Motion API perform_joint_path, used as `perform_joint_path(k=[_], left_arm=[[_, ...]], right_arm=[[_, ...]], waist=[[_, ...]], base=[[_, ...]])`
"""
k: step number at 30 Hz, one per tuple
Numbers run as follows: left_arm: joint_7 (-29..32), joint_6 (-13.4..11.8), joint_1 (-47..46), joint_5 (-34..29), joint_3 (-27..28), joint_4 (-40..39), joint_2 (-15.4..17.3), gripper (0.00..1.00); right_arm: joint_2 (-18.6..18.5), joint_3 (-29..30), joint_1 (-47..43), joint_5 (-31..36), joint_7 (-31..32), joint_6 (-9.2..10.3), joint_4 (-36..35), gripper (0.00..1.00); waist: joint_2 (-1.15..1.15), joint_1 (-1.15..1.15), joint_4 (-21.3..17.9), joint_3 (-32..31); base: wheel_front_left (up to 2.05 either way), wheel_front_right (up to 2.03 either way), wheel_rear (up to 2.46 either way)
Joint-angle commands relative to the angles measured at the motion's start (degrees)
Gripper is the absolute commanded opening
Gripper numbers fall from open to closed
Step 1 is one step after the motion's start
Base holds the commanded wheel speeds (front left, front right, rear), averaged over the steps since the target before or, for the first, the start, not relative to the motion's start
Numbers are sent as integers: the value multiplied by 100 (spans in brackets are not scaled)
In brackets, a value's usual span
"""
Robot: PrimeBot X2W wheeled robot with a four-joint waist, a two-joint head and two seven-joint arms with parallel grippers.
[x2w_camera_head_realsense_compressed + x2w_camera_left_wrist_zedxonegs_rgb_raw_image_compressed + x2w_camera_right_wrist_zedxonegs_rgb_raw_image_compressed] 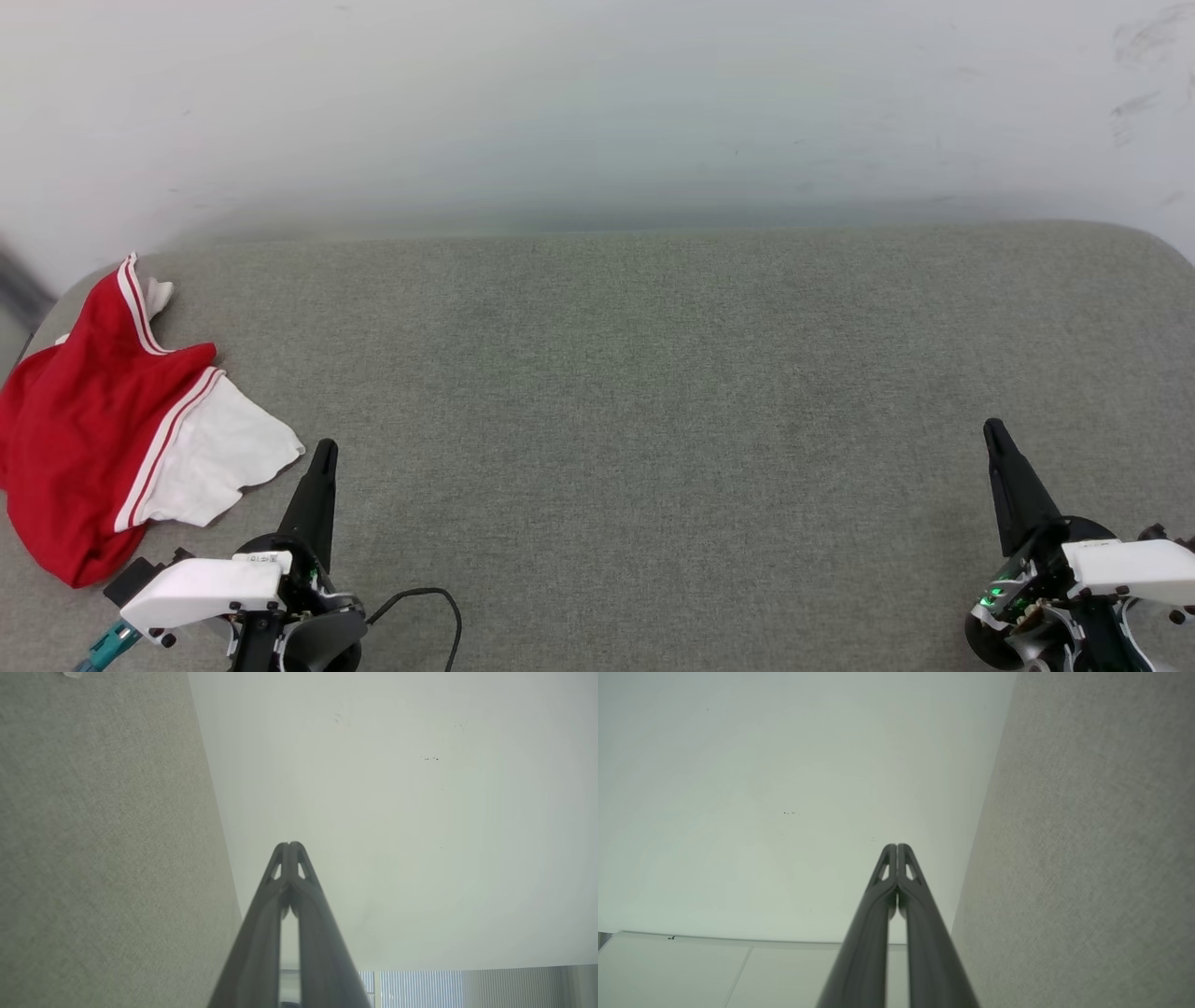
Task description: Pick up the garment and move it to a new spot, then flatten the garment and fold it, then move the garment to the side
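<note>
Grey woven-fabric padding (pixel 653 420) covered the whole work surface. Nearest, over the padding's near edge, the left gripper (pixel 324 455) sat toward its near-left corner and the right gripper (pixel 995 437) toward its near-right corner. Each had its two long dark fingers pressed together and held nothing; both wrist views showed the tips meeting with no cloth between them. A thin black cable (pixel 439 602) looped over the padding beside the left gripper's base. Farther in, along the padding's left edge, the red jersey-style T-shirt (pixel 75 420) with red-and-white striped trim lay crumpled. Its white short sleeve (pixel 224 457) spread toward the padding's middle, near the left fingertip but apart from it. The shirt ran out of the head view there, so whether it overhung that edge could not be told. Beyond the padding's far edge rose a plain pale wall (pixel 597 112). Pickup looked not yet begun. A shallow pinch on the loose sleeve alone might have dragged the bunch unevenly or let it slip off the left edge, and fingers driven in unopened would only have shoved the cloth.
</note>
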State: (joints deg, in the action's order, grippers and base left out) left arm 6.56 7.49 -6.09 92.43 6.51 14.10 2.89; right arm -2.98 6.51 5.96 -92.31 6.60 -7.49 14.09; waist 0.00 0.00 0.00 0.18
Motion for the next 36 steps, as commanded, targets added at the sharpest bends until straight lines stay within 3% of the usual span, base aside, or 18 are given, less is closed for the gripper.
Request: perform_joint_path(k=[1,31,32,36], left_arm=[[5,11,-41,-9,10,-5,-3,0],[5,11,-41,-10,7,-5,-3,0],[-2,0,5,-1,-5,16,-1,100],[-18,-1,166,-6,-29,191,-21,100]], right_arm=[[25,-3,70,-18,-1,0,1,0],[25,-4,70,-18,-2,0,1,0],[0,0,-9,3,-4,0,16,100],[2,-8,-188,12,-16,0,191,100]], waist=[[0,0,0,0],[0,0,0,0],[0,0,0,0],[0,0,0,1]], base=[[0,0,0],[0,0,0],[0,0,0],[0,0,0]])
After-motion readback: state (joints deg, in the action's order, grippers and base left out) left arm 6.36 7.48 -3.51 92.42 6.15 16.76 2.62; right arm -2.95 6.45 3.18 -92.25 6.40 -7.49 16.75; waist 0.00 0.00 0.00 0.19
